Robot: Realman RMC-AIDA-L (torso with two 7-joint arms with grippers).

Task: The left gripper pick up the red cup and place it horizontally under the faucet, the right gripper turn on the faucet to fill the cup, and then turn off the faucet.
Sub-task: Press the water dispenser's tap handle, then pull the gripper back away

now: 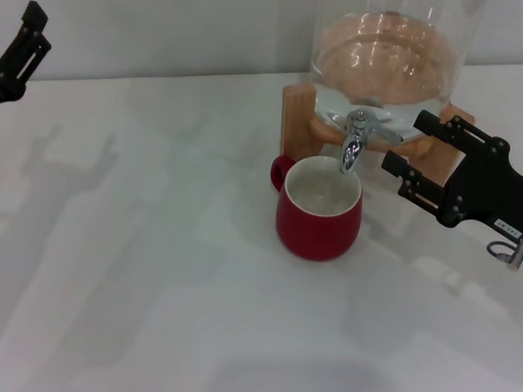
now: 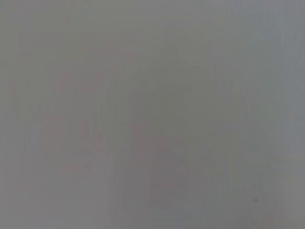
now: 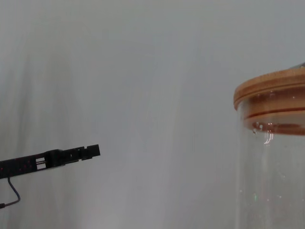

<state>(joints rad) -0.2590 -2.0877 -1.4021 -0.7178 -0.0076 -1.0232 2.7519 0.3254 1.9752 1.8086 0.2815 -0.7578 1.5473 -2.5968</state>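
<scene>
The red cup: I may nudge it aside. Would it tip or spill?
The red cup is squat and wide-based, so it would probably slide, not tip. It looks ceramic, so likely heavy and chippable against the faucet right above. It seems to hold liquid, which could slosh.

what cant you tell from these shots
- Left wrist view: plain grey blur, nothing identifiable.
- Head view: left gripper cut by the frame edge; finger state unclear.
- Head view: water level in the red cup and flow from the faucet unreadable.
- Right wrist view: faucet out of frame.
</scene>
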